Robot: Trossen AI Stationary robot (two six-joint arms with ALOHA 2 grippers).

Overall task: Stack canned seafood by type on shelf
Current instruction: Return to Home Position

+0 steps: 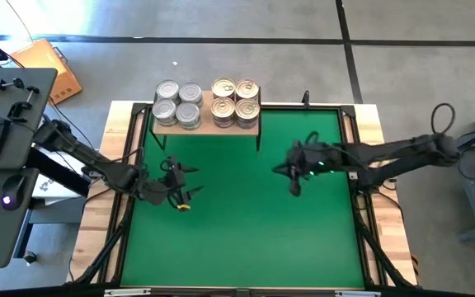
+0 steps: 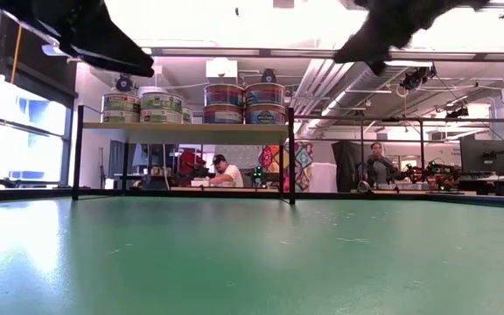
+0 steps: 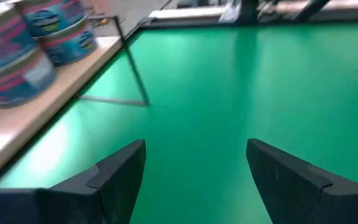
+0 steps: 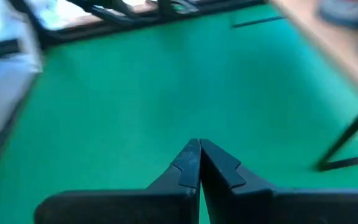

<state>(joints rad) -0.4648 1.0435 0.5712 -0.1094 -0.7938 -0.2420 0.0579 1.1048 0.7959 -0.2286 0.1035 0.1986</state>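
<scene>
The shelf (image 1: pixel 207 122) stands at the far edge of the green mat (image 1: pixel 246 239), left of centre, and carries all the tins in view. On its left half sit the silver-lidded tins (image 1: pixel 189 113), four lids in a square seen from above. On its right half sit the gold-lidded tins (image 1: pixel 223 107), likewise four lids. From table height each group stands two tins high (green labels on the left, blue and pink on the right). The left gripper (image 3: pixel 196 144) hangs above the mat on the near side of the shelf's left end, fingers (image 3: pixel 120 168) spread wide with nothing between them. The right gripper (image 4: pixel 199 144) hangs above the mat, right of the shelf and nearer, its fingertips (image 4: pixel 191 155) pressed together and empty. Both are well apart from the tins. Two people (image 2: pixel 226 172) sit in the room beyond the table.
</scene>
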